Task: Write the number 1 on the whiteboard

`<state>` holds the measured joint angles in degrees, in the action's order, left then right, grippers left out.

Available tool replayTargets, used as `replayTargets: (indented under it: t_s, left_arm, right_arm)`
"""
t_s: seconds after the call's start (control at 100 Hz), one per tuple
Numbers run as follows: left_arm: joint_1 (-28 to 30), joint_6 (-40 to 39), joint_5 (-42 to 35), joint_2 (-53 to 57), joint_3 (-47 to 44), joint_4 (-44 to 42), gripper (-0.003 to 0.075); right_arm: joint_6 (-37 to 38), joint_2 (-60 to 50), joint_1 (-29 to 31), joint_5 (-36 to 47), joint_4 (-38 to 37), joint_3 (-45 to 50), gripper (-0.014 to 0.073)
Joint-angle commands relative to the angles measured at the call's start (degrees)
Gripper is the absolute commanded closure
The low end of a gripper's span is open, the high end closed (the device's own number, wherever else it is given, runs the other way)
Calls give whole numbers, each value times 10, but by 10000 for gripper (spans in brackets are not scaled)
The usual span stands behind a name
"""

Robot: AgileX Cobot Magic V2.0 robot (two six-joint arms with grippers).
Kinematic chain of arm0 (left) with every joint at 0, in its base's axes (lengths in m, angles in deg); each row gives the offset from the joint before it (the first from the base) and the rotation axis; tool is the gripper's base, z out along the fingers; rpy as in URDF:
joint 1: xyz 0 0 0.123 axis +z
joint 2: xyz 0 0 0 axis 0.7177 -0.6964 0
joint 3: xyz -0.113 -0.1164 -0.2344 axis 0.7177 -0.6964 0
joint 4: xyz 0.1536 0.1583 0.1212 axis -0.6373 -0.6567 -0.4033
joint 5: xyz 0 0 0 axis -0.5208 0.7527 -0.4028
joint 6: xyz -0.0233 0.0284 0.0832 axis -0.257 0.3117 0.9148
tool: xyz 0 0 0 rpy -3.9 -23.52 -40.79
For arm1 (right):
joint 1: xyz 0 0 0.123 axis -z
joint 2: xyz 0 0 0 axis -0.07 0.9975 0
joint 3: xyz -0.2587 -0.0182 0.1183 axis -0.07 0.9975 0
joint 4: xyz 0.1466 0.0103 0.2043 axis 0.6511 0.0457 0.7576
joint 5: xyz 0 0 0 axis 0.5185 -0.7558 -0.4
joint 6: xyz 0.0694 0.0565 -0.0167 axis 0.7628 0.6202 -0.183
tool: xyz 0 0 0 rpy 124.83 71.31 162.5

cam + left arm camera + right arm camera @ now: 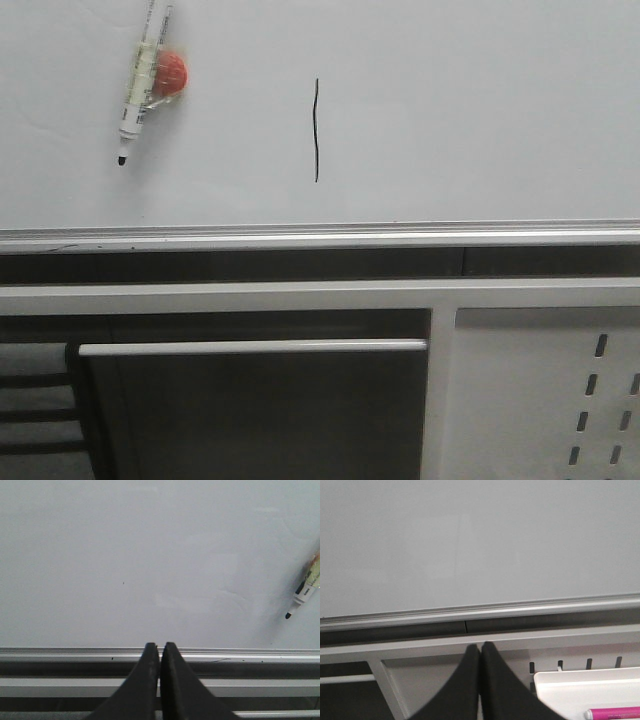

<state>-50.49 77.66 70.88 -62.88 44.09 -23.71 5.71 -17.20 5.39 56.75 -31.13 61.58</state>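
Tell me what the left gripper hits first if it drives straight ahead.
Probably the whiteboard: the shut left gripper points over the rail at bare board, with the marker well off to the side. Depth is unclear.

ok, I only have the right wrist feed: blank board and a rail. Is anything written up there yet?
Observer: Yes. The front view shows the number 1, a thin black vertical stroke on the whiteboard.
Operator: Where's the marker?
Observer: Resting on the board left of the stroke, uncapped, tip pointing down: marker, beside an orange round piece.
Operator: Left arm holding anything?
Observer: No. The left gripper has its fingers together, empty, down by the rail.
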Motion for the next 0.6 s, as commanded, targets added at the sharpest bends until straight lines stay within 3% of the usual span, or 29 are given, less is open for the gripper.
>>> replayTargets:
  t_s: [0.0, 0.59]
  left_arm:
    - [0, -5, -46, 12, -23, 0, 741]
    - [0, -5, -45, 12, -23, 0, 741]
  right_arm:
    - [41, -11, 4, 32, -36, 15, 637]
    - [19, -11, 4, 13, -56, 15, 637]
